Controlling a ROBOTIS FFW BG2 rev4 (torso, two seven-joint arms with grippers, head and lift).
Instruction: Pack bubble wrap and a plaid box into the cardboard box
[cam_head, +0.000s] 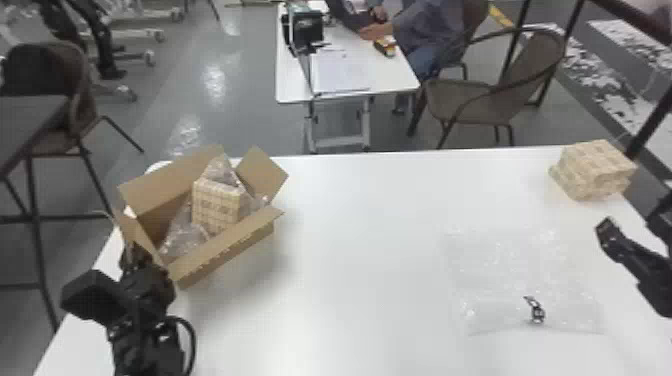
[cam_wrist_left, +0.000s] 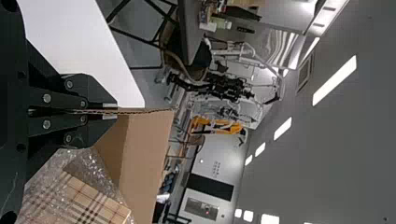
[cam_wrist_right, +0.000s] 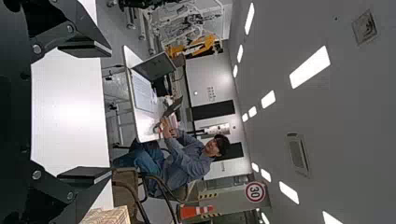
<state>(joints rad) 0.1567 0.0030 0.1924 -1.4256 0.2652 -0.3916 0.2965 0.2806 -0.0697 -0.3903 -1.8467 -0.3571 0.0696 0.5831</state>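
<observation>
The plaid box (cam_head: 215, 205) I had in view sat inside the cardboard box (cam_head: 227, 255), tilted, one corner up near the rim. Crumpled bubble wrap (cam_head: 185, 240) lay around it, some rising behind it and some bunched at the side toward my left arm. The flaps of the carton stood open, and it rested on the left part of the white table (cam_head: 350, 215).

My left gripper (cam_head: 134, 257) was at the near left corner of the carton. From its wrist camera I saw the two fingers (cam_wrist_left: 98, 105) together on a cardboard edge, pinching it between them, with the plaid box and wrap just beside.

Well apart from the carton, on the right part of the table, a clear sheet of bubble wrap (cam_head: 510, 270) lay flat, with a small dark item (cam_head: 536, 311) showing within its outline. Beyond it, near the far right corner, was a stack of plaid boxes (cam_head: 592, 167). My right gripper (cam_head: 635, 215) hung at the right edge of the head view, its fingers wide apart with nothing between them. Past the table stood a smaller white table (cam_head: 345, 75) and a brown chair (cam_head: 465, 100).
</observation>
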